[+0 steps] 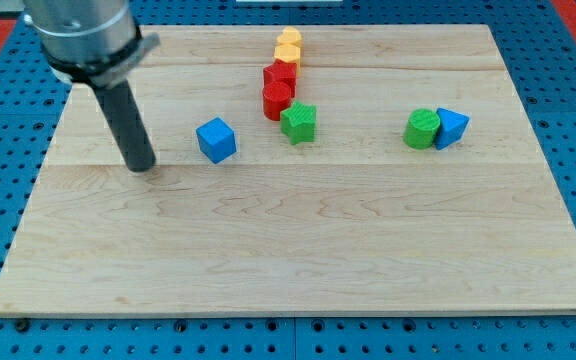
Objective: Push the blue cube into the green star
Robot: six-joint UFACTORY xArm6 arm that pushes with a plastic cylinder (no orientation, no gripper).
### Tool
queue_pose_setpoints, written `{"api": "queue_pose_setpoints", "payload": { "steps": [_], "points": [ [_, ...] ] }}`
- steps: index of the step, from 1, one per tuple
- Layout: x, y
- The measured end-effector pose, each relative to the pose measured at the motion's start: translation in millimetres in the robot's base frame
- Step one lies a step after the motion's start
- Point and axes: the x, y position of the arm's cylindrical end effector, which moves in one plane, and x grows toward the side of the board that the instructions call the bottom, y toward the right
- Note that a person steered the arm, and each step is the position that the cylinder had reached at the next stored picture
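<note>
My tip (pixel 141 165) rests on the wooden bench (pixel 298 250) at the left, touching no block; this tool is a plain rod with no jaws and holds nothing. The blue cube (pixel 216 139) sits just to its right, apart from it. Farther right lies the green star (pixel 299 122), touching a red block (pixel 277 99).

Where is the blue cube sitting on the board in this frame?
The blue cube sits left of centre in the camera view, between my tip on its left and the green star on its right, touching neither.
</note>
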Motion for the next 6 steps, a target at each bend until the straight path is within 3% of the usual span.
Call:
{"api": "queue_pose_setpoints", "payload": {
  "steps": [4, 6],
  "points": [
    [-36, 128],
    [-52, 125]
  ]
}}
